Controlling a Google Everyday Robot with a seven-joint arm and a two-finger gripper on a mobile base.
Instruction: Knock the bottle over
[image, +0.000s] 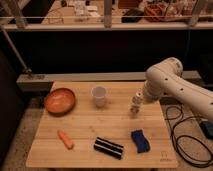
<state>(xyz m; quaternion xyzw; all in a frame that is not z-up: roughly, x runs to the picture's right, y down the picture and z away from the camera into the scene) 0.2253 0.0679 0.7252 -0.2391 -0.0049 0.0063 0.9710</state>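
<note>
The bottle (135, 104) is small and slim with a pale cap. It stands upright on the wooden table (85, 125), right of centre. My white arm (167, 82) reaches in from the right. Its gripper (142, 98) is well above the table, right beside the bottle's upper right side. I cannot tell whether it touches the bottle. The white cup (99, 95) stands to the left of the bottle, well apart from it.
An orange bowl (60, 100) sits at the table's left. A carrot (65, 139), a black striped packet (108, 147) and a blue sponge (140, 140) lie along the front. Black cables (182, 137) lie on the floor at the right. A dark wall with a ledge runs behind.
</note>
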